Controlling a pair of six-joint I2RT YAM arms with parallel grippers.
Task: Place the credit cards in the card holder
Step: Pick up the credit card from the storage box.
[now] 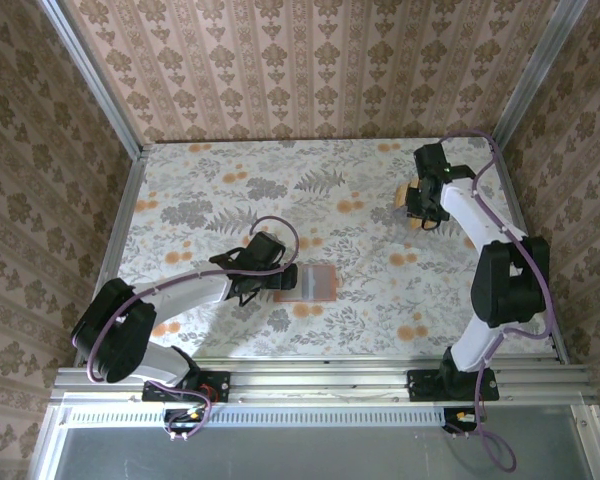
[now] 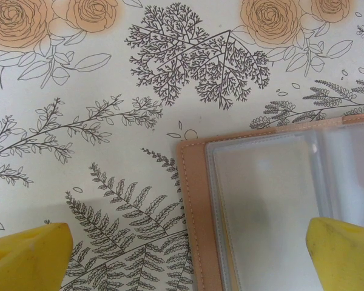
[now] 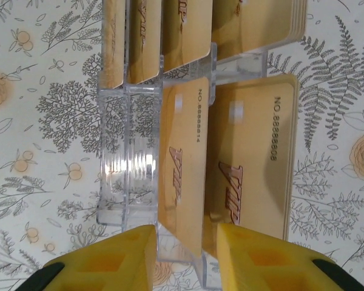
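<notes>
The card holder point(image 1: 317, 283) lies open on the floral table, salmon-brown with clear greyish pockets point(image 2: 261, 206). My left gripper point(image 1: 280, 280) hangs open over its left edge; the yellow fingers point(image 2: 30, 257) stand wide apart, one over the table and one over the pocket panel, and the left gripper point(image 2: 188, 242) holds nothing. At the far right my right gripper point(image 1: 417, 207) is down at a clear rack point(image 3: 124, 163) holding several tan credit cards point(image 3: 255, 157). The right gripper point(image 3: 185, 242) straddles one upright card point(image 3: 182, 176), jaws narrowly open, with small gaps on both sides.
More tan cards point(image 3: 182, 30) stand in the rack's farther slots. Metal frame rails point(image 1: 130, 200) and patterned walls close in the table on three sides. Bare floral tabletop point(image 1: 360, 200) stretches between the two arms.
</notes>
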